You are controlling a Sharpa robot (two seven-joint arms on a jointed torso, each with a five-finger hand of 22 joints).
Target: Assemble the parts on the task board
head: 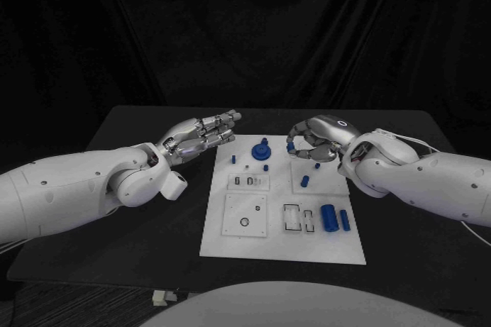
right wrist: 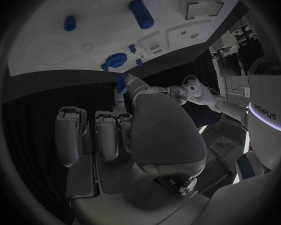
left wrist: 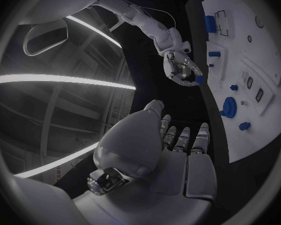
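- Several blue parts already sit on the task board [head: 282, 249], and the near end looks half settled: a large blue cylinder [head: 328, 217] and a slimmer blue peg [head: 345, 220] lie side by side at the near right, next to two outlined slots that look unfilled.
- Near left, the square panel [head: 245, 215] with its small ring mark carries no part, so I judge there is work left there.
- Mid-board, small blue pegs [head: 265, 168] stand beyond the little rectangular sockets, which are empty.
- Farther up, the round blue gear-like part [head: 262, 152] stands near the far edge, apparently in place.
- The right hand [head: 315, 139] hovers over the far right corner of the board with its fingers curled. The wrist views show a small blue part [left wrist: 198, 79] pinched at its fingertips, so one piece is on its way in.
- The left hand [head: 201, 137] hangs just off the far left edge with its fingers extended, grasping nothing.
- My read is roughly midway — the carried part and the bare slots remain.
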